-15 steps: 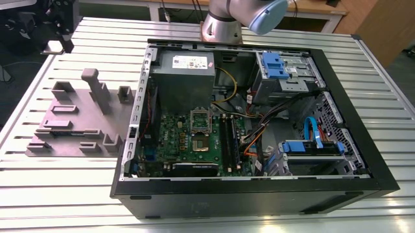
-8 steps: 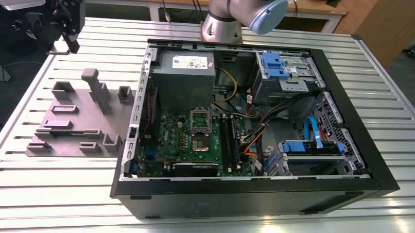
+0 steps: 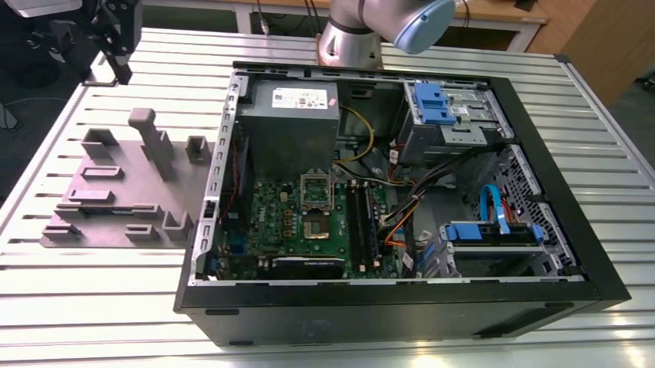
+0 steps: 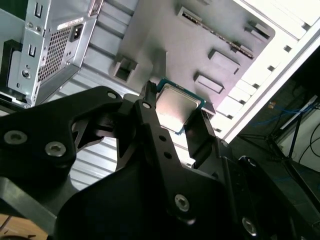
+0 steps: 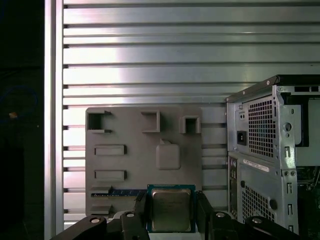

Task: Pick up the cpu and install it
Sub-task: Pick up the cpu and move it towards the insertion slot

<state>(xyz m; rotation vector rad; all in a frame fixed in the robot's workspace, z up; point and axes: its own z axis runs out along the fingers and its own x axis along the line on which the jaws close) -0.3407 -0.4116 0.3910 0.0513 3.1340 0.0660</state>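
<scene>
While the fingers (image 5: 202, 212) press on two opposite edges of the cpu (image 5: 171, 210), pinching it between them, the chip hangs with its shiny silver top facing the first wrist view. It is held off the grey plate (image 5: 130, 165), over that plate's edge. The plate lies flat on the slatted desk (image 5: 150, 55), just beside the open computer case (image 3: 409, 199), on the exterior view's left. Inside the case, a green board (image 3: 268, 207) carries a square socket (image 3: 316, 224) near its middle.
</scene>
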